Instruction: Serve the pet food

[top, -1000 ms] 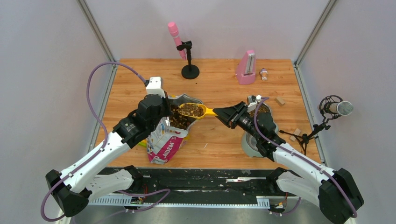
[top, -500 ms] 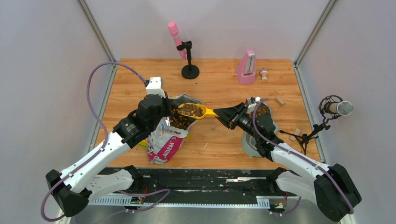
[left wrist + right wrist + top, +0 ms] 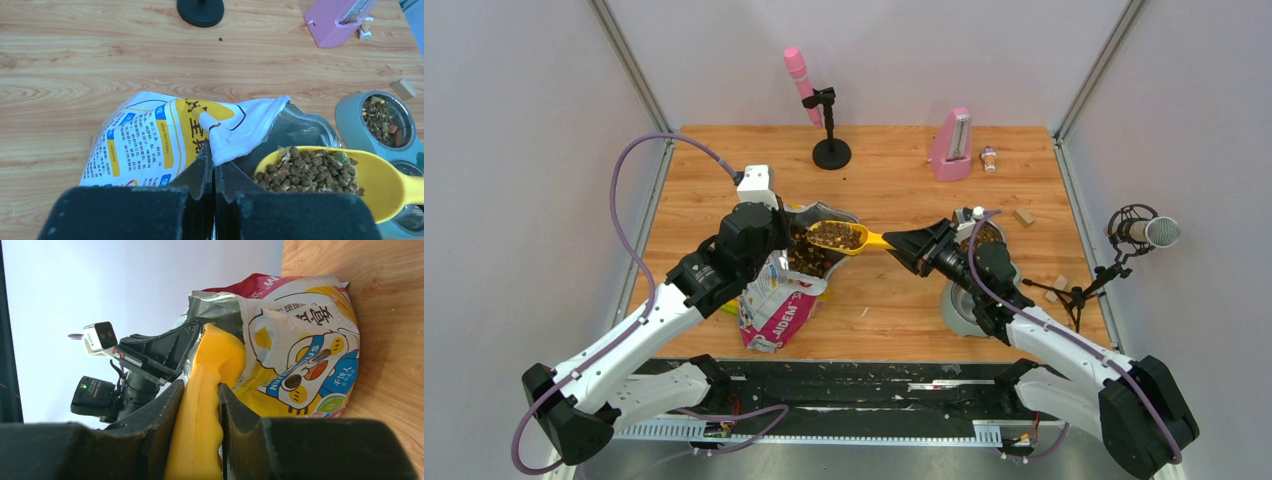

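The right tool (image 3: 201, 386) is closed tightly on the handle of the yellow scoop (image 3: 385, 187). The scoop is full of pet food (image 3: 305, 170) and is above the open bag (image 3: 145, 140). The left tool (image 3: 214, 167) pinches the bag's torn edge. The bag stands on the counter (image 3: 75, 60).

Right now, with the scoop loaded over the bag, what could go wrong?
1. The scoop is heaped with pet food; a tilt on the way to the bowl may spill pellets.
2. The right claw grips only the handle; it might twist.
3. If the left claw slips off the bag, it could slump.
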Controlling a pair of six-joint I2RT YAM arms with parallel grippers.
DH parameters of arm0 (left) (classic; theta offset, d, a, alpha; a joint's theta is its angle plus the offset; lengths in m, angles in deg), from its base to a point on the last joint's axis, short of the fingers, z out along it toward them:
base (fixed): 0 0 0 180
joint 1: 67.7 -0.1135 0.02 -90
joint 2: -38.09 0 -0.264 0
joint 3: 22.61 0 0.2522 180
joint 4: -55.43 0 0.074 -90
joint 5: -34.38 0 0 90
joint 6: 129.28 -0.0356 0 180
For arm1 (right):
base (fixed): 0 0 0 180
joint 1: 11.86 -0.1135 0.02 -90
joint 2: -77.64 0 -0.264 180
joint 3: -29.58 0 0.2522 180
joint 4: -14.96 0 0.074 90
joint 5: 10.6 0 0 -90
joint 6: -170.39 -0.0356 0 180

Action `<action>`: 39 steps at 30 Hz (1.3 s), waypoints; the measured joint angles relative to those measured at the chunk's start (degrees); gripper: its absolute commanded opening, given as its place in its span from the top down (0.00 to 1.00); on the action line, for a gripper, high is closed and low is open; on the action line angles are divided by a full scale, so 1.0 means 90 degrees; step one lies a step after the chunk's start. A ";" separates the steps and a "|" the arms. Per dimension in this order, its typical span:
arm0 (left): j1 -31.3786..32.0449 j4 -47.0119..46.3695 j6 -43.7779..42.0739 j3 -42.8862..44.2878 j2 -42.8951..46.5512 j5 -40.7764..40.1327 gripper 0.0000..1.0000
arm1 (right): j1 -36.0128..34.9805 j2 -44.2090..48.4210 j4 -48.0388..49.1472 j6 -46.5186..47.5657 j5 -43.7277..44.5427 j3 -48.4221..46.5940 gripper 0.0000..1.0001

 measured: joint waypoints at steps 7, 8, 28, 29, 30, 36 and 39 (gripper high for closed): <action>0.0000 0.0000 0.0002 0.0000 0.0000 -0.0002 1.00 | 0.0002 0.0384 -0.0386 0.0078 0.0070 -0.0002 1.00; 0.0000 0.0000 0.0002 0.0000 0.0000 -0.0002 1.00 | 0.0007 0.0401 -0.0410 0.0078 0.0075 -0.0002 1.00; 0.0000 -0.0039 0.0002 -0.0070 0.0070 -0.0056 1.00 | 0.0053 0.1634 -0.1003 0.0211 0.0546 0.0024 1.00; 0.0000 -0.0039 0.0002 -0.0070 0.0070 -0.0058 1.00 | 0.0053 0.1715 -0.1071 0.0228 0.0576 0.0024 1.00; 0.0000 -0.0039 0.0002 -0.0070 0.0070 -0.0058 1.00 | 0.0053 0.1817 -0.1132 0.0253 0.0617 0.0032 1.00; 0.0000 -0.0039 0.0002 -0.0070 0.0070 -0.0061 1.00 | 0.0061 0.2535 -0.1656 0.0408 0.1013 0.0138 1.00; 0.0000 -0.0039 0.0002 -0.0070 0.0070 -0.0061 1.00 | 0.0063 0.2999 -0.1960 0.0498 0.1328 0.0192 1.00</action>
